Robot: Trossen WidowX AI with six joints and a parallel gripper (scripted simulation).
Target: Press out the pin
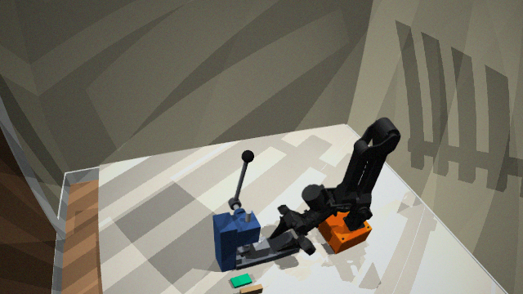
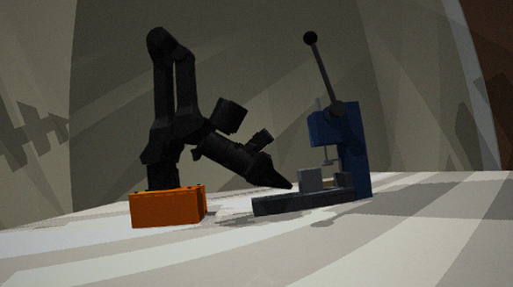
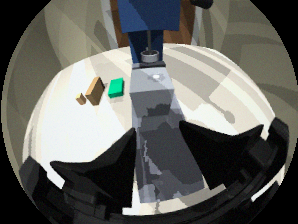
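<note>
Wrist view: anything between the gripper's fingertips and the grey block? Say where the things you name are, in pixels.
No loose part there: just a stretch of the dark press bed point(image 3: 167, 155) between the open gripper point(image 3: 157, 127) and the grey block point(image 3: 151, 92), as the wrist view shows.

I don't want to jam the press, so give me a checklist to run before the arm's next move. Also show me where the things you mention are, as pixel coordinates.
1. Block point(image 1: 260, 246) point(image 2: 309, 180) point(image 3: 151, 82) resting on the press bed point(image 1: 282, 258) point(image 2: 275, 205) point(image 3: 167, 160): ok.
2. Block directly under the punch point(image 2: 325, 150) point(image 3: 149, 41): not ok; it appears short of it, on the arm's side.
3. Lever point(image 1: 242, 181) point(image 2: 323, 71) raised: ok.
4. End effector point(image 1: 271, 242) point(image 2: 291, 186) point(image 3: 157, 127) open and off the block: ok.
5. Cup positioned to catch the pin: cannot tell; no cup is identifiable.
</note>
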